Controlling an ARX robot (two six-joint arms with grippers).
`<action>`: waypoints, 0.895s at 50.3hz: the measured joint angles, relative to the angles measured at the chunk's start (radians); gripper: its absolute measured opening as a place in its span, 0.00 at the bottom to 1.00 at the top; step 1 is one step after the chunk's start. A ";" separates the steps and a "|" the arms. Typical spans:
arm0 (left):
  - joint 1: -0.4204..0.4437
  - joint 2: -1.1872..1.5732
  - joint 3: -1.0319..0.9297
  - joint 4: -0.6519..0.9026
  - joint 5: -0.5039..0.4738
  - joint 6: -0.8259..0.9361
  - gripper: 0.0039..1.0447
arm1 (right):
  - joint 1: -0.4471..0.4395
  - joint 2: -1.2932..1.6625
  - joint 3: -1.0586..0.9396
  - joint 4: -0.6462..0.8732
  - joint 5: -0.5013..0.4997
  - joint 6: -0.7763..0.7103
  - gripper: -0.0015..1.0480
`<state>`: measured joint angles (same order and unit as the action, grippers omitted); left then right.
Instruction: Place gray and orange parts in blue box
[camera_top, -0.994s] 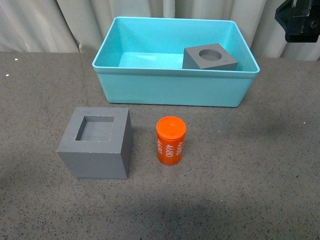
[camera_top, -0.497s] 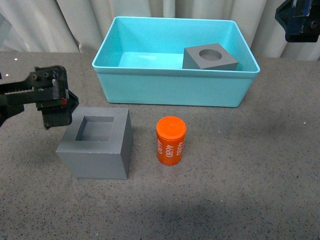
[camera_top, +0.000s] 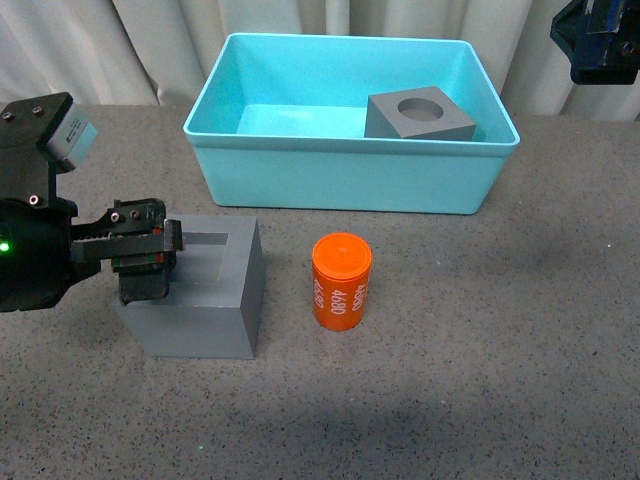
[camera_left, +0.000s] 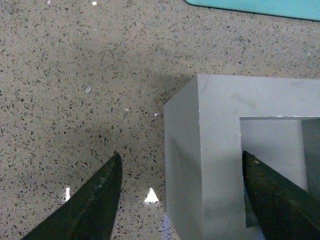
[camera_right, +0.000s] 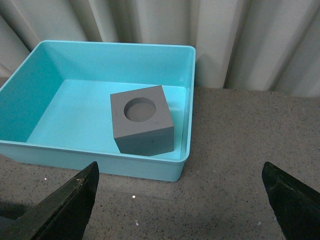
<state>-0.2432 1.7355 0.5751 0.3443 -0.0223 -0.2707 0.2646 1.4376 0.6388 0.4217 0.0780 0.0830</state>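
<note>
Speckled gray tabletop, pale pleated curtain behind

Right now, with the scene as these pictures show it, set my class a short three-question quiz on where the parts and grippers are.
1. True or false: the cube with the round hole lies outside the blue box.
2. Where does the orange cylinder stand?
A) in the box
B) on the table, beside the cube with the square recess
C) between a gripper's fingers
3. Which gripper has one finger inside the square recess and the other outside that cube?

Key
1. False: it lies inside the box.
2. B
3. The left gripper, open across one wall.
</note>
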 joint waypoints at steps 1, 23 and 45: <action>0.000 0.001 0.000 0.000 0.000 0.000 0.65 | 0.000 0.000 0.000 0.000 0.000 0.000 0.91; -0.013 -0.032 0.004 -0.018 -0.037 -0.004 0.17 | 0.000 0.000 0.000 0.000 0.001 0.000 0.91; -0.061 -0.145 0.244 -0.016 -0.071 -0.099 0.17 | 0.000 0.000 0.000 0.000 0.000 0.000 0.91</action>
<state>-0.3042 1.5909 0.8192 0.3286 -0.0937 -0.3698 0.2646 1.4376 0.6388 0.4217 0.0784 0.0830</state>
